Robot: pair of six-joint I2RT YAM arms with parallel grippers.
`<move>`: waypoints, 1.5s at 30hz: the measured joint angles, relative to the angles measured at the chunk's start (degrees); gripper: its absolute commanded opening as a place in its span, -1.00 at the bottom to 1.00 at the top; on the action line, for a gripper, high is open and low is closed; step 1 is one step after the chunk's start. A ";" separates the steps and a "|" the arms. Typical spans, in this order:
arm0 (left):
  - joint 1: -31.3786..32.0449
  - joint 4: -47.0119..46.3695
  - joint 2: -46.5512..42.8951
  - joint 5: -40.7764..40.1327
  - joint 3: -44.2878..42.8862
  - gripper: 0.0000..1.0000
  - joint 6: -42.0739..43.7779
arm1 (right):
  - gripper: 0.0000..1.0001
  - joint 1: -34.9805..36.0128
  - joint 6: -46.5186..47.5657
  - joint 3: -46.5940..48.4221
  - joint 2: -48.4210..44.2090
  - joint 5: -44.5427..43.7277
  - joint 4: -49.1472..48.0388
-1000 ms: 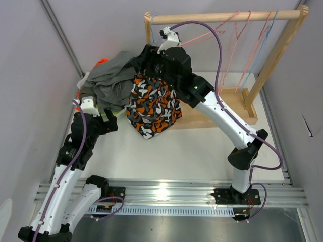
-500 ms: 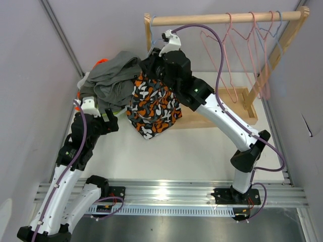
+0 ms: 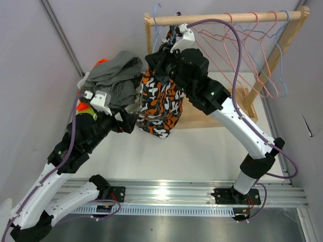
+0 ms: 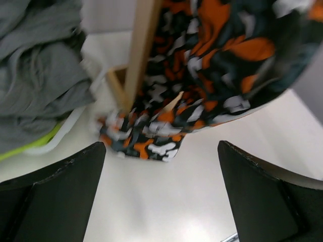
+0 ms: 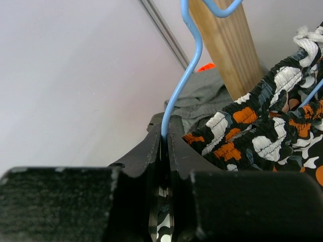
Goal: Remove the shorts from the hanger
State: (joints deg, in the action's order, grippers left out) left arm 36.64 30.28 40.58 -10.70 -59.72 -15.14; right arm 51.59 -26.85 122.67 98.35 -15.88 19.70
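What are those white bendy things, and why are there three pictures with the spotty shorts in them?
The white bendy things are two robot arms, bolted to the near edge of a table. One picture looks down from a camera above and behind them. The other two come from small cameras on the arms' wrists, so you see the black fingers up close. Each arm ends in an end effector, a pincher with two fingers. The right end effector is shut on the blue hanger, up by the wooden rack, and the camouflage shorts hang from it. The left end effector is open and holds nothing; it points at the shorts. At the left lies a pile of grey clothes, with orange and lime green peeking out.
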 measured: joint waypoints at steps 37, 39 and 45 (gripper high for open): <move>45.09 -29.62 0.04 -19.85 15.21 -1.00 -3.78 | -1.00 -0.70 -0.42 -9.46 -13.60 1.95 3.67; 48.96 -29.53 -0.09 -24.33 16.52 -1.00 -5.29 | -1.00 -0.68 -0.50 -9.46 -13.60 2.93 4.79; 54.71 -29.59 3.82 -34.14 17.79 -1.00 -8.46 | -1.00 -0.90 -0.79 -9.55 -13.64 3.91 7.96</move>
State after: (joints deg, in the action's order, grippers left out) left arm 91.35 0.69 44.40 -44.84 -41.93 -23.59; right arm 50.70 -27.64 113.12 84.71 -11.97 27.66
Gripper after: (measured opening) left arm 0.008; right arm 0.085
